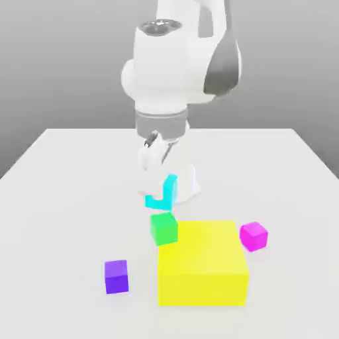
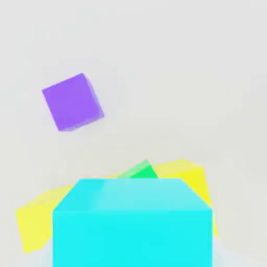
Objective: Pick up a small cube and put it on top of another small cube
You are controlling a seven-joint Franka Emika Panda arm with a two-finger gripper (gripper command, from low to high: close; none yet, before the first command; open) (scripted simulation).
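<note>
The exterior view looks from in front of the white table (image 1: 59,198), slightly above it, facing the Panda arm (image 1: 179,73) at the far side; it stands back far enough to take in most of the tabletop. The hand view rides on the hand and looks down at the table from close above, with the cyan cube (image 2: 133,221) very near the lens. Both views share the cyan cube (image 1: 163,192), green cube (image 1: 163,228) (image 2: 140,171), yellow block (image 1: 202,265) (image 2: 190,174) and purple cube (image 1: 116,276) (image 2: 72,101).
</note>
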